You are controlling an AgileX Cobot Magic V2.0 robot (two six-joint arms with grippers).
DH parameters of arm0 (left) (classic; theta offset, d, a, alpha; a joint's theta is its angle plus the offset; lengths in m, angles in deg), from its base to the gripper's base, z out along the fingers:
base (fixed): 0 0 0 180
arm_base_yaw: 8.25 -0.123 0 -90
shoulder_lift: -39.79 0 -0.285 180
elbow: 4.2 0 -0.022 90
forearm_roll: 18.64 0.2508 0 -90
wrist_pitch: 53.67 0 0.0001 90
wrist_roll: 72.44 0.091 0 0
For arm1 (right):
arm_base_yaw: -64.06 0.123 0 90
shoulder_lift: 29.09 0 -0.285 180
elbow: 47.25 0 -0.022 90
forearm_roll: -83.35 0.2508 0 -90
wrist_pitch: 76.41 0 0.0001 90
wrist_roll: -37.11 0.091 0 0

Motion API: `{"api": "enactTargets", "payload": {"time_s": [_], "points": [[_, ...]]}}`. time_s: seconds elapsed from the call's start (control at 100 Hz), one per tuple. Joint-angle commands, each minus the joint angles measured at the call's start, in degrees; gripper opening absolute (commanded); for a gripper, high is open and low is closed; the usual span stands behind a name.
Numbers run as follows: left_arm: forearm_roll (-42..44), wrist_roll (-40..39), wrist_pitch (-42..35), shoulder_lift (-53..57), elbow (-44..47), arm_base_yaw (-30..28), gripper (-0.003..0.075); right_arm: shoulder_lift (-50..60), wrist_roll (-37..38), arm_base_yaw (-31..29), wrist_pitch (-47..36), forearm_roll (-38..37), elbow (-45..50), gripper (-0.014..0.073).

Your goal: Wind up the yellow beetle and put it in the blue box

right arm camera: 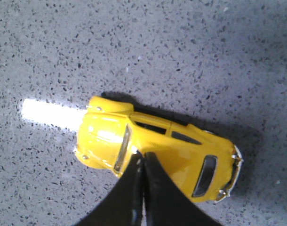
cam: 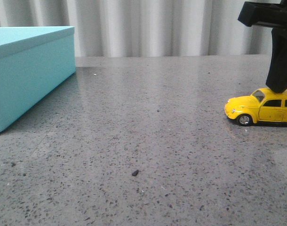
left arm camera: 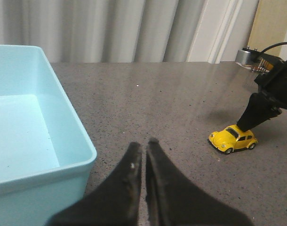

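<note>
The yellow beetle (cam: pixel 261 107) stands on its wheels at the right of the grey table, nose to the left; it also shows in the left wrist view (left arm camera: pixel 233 139) and from above in the right wrist view (right arm camera: pixel 157 149). My right gripper (right arm camera: pixel 143 156) is shut, its closed tips pressing down on the car's roof by the windscreen, as the front view (cam: pixel 279 87) also shows. The blue box (cam: pixel 26 70) stands open at the far left, its inside (left arm camera: pixel 21 127) empty. My left gripper (left arm camera: pixel 143 143) is shut and empty, above the table beside the box.
The speckled grey table (cam: pixel 143 141) stretches between box and car. A small dark crumb (cam: pixel 135 173) lies near the front middle. A grey curtain (cam: pixel 148 28) hangs behind the table's far edge.
</note>
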Motion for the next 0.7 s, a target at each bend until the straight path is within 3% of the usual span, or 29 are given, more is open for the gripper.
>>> {"api": "enactTargets", "payload": {"time_s": [0.0, 0.39, 0.69], "points": [[-2.59, 0.14, -2.14, -1.03, -1.83, 0.36, -0.0021, 0.0, -0.68, -0.03, -1.68, -1.97, -0.14, -0.0041], [-2.75, 0.14, -2.25, -1.03, -0.45, 0.36, -0.0021, 0.0, -0.57, -0.03, -0.63, -6.43, -0.14, -0.0041], [-2.75, 0.14, -2.45, -1.03, -0.45, 0.36, -0.0021, 0.0, 2.58, -1.44, 4.57, -15.94, -0.14, -0.0041]]}}
